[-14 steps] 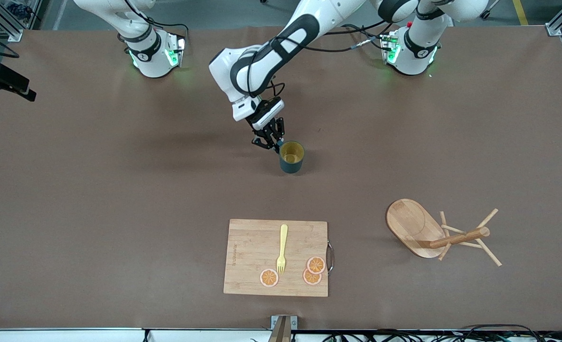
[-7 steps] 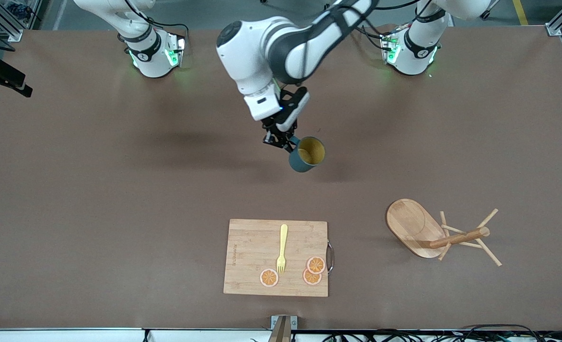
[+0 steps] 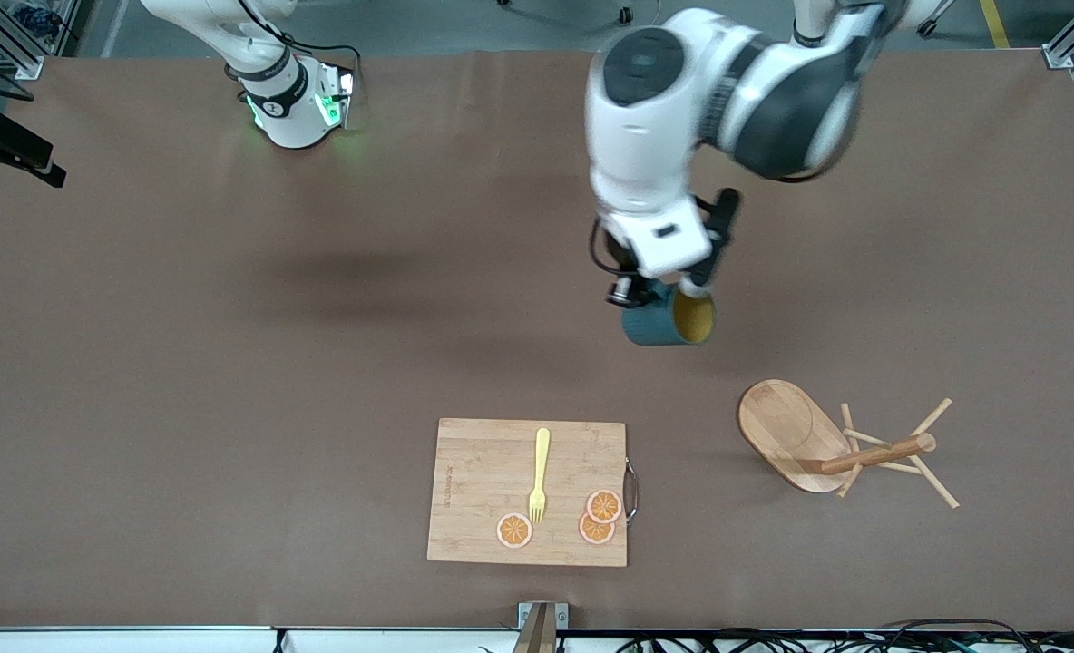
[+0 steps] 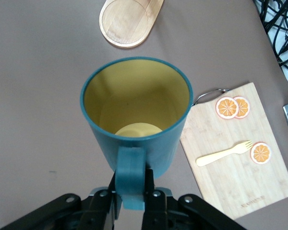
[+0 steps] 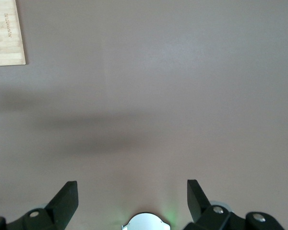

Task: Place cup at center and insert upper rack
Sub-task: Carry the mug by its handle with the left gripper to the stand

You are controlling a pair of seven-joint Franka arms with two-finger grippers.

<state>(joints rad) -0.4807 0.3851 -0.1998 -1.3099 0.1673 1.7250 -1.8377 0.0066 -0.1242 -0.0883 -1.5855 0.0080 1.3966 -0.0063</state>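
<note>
My left gripper (image 3: 653,295) is shut on the side handle of the dark teal cup (image 3: 668,323) and holds it in the air, tipped on its side, over bare table. In the left wrist view the cup (image 4: 134,110) shows its mustard-yellow inside, with the handle clamped in the left gripper (image 4: 132,191). The upper rack, a light wooden mug tree (image 3: 791,433), stands upright on the table, nearer the front camera than the cup and toward the left arm's end; its oval base also shows in the left wrist view (image 4: 129,21). My right gripper (image 5: 132,189) is open and empty over bare table.
A bamboo cutting board (image 3: 473,490) lies near the table's front edge with a yellow fork (image 3: 538,476) and three orange slices (image 3: 602,506) on it. It also shows in the left wrist view (image 4: 235,167), and its corner in the right wrist view (image 5: 7,33).
My left gripper has lifted the cup off the table by its handle, tipped it onto its side, and carried it toward the left arm's end. The mug tree has not moved.
</note>
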